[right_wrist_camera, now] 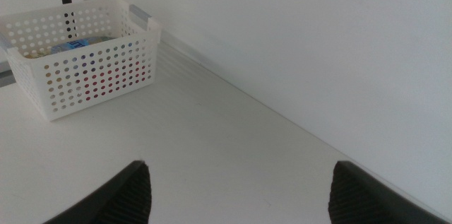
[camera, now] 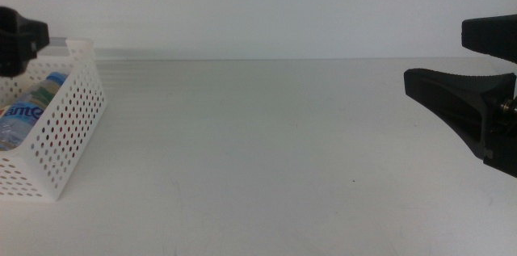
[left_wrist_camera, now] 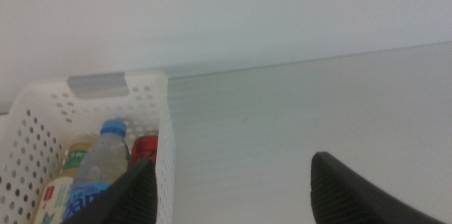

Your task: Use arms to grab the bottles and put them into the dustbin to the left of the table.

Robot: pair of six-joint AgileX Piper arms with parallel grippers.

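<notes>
We see the white perforated dustbin (camera: 60, 139) at about nine o'clock on the off-white table (camera: 258, 151), and all three containers lie inside it: the blue-capped water bottle (left_wrist_camera: 99, 164) in the middle, the bottle of yellow liquid (left_wrist_camera: 60, 185) on one side of it and the red soda can (left_wrist_camera: 145, 148) on the other, against the basket wall. A grey tab (left_wrist_camera: 97, 83) sits on the rim at the far end of the basket. The left gripper (left_wrist_camera: 233, 189) hangs over the basket's near edge with its jaws spread wide and nothing between them, one jaw over the bin and the other over bare tabletop; in the middle view only a dark part of it shows at ten o'clock. The right gripper (right_wrist_camera: 236, 189) waits at three o'clock, well apart from the basket, its two dark jaws likewise parted and empty. Between the two arms the tabletop is plain and matte, with only a tiny dark speck (camera: 353, 181) toward four o'clock. A pale wall (camera: 258, 6) rises behind the table's far edge. In the middle view the water bottle's blue label (camera: 24, 113) shows white letters, cut off by the basket wall, that we cannot read with confidence; the yellow bottle's label is too blurred to read.
</notes>
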